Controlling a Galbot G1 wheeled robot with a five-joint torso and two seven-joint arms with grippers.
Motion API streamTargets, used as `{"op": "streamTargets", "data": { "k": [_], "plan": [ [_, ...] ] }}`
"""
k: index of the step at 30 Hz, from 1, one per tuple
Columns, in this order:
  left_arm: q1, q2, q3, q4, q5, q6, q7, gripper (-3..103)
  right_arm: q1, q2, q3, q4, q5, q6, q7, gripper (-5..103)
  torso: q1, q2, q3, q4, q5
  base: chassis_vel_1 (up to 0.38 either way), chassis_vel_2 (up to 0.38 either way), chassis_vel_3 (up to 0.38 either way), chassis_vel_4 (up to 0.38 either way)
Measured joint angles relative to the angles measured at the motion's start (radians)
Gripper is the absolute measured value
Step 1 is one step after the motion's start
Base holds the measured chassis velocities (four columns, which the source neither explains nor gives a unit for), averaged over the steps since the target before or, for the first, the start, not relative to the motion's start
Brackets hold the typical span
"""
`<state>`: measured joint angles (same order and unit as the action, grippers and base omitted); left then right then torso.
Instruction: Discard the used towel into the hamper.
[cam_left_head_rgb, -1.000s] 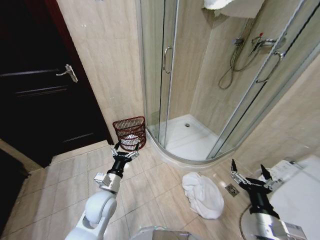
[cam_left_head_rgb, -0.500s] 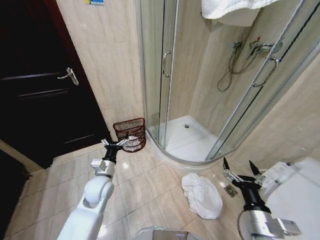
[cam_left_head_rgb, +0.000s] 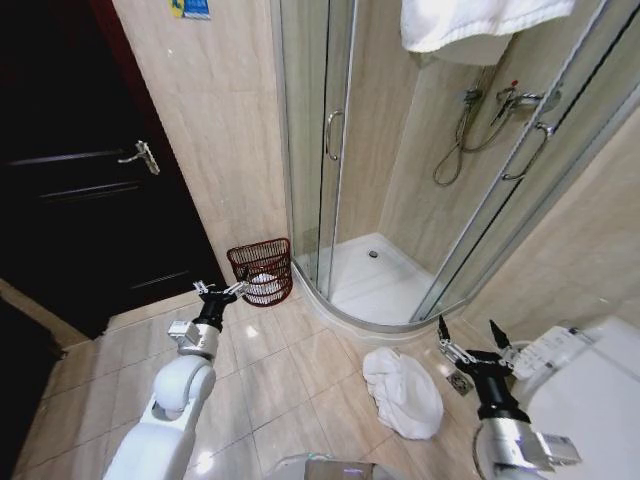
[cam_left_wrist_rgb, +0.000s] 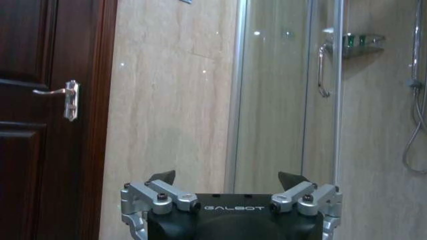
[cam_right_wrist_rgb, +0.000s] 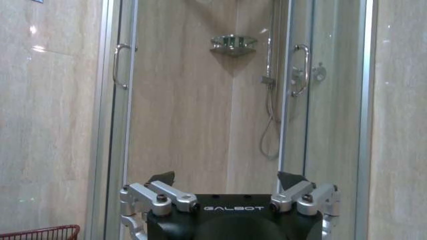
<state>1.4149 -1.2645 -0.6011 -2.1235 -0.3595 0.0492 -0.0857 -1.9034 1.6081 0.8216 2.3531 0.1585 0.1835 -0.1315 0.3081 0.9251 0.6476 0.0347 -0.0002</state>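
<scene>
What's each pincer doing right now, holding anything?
Left pincer: open, empty, out near the hamper.
Right pincer: open, empty, beside the towel on the floor.

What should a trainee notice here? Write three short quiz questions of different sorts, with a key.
1. Short answer: where does the used towel lie?
2. True or false: the left gripper has its jaws shut on the used towel.
3. Pick one: the hamper stands nearest to A) the left gripper, B) the right gripper, C) the toilet.

Key:
1. Crumpled on the floor tiles outside the shower cabin, apart from the hamper.
2. False; its jaws are open and empty.
3. A.
</scene>
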Motion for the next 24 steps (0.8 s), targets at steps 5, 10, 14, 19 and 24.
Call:
{"op": "streamTargets", "data": {
  "k": [5,10,14,19,24],
  "plan": [
    [0.006,0.002,0.004,0.009,0.003,-0.028,0.005,100,-0.001,0.000,-0.006,-0.027,-0.007,0.027,0.004,100,0.003,0.009,0.005,-0.0001,0.0001,0.000,0.000,0.000,0.000],
    [0.019,-0.003,-0.009,0.009,0.003,-0.048,0.008,100,0.000,0.000,-0.009,-0.048,-0.007,0.041,0.008,100,0.006,0.016,0.009,0.0000,0.0001,0.000,0.000,0.000,0.000],
    [0.032,-0.003,-0.031,-0.001,-0.015,-0.053,0.021,100,0.008,0.000,-0.005,-0.050,-0.005,0.035,0.008,100,0.010,0.025,0.014,0.0001,0.0001,0.000,0.000,0.000,0.000],
    [0.043,0.000,-0.051,0.000,-0.025,-0.056,0.016,100,0.016,0.000,-0.005,-0.043,-0.009,0.014,0.007,100,0.016,0.038,0.021,-0.0001,0.0000,0.000,0.000,0.000,0.000],
    [0.119,0.018,-0.086,-0.054,-0.038,-0.062,0.007,100,0.008,0.000,-0.006,-0.030,-0.004,0.003,0.001,100,0.023,0.053,0.029,0.0000,0.0001,0.000,0.000,0.000,0.000]
  ]
}}
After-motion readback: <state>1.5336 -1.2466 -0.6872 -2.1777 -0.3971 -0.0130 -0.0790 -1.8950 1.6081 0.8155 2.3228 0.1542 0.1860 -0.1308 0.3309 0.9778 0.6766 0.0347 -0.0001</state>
